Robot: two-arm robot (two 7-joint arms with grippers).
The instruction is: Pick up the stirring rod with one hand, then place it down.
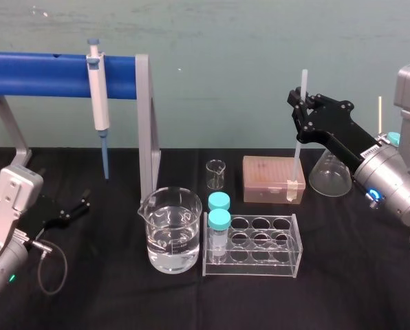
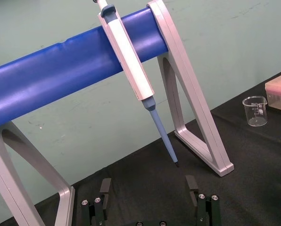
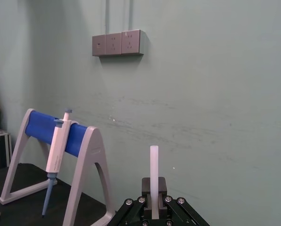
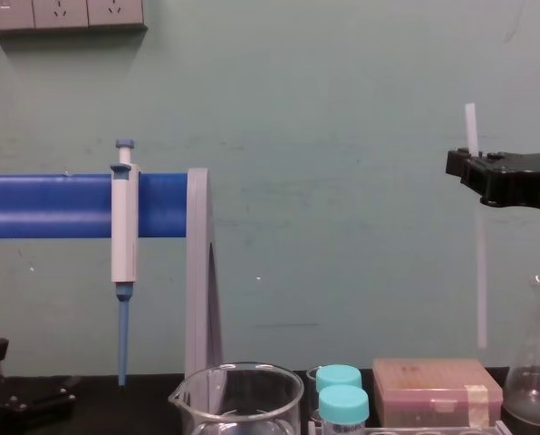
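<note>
My right gripper (image 1: 300, 103) pinches the rod (image 1: 298, 148) near its top, upright over the box's (image 1: 274, 180) front edge, my left gripper (image 1: 81, 202) gaping idle well left of it; I judge the rod light, stiff, slick and brittle, steadier gripped mid-length.

Thin white stirring rod (image 4: 479, 272), upright, airborne

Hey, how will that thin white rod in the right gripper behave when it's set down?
The stirring rod hangs straight from the right gripper, so probably stiff. Thin and round, it may roll on the flat table. Translucent, it could be glass: slippery, breakable. Left gripper sits parked.
</note>
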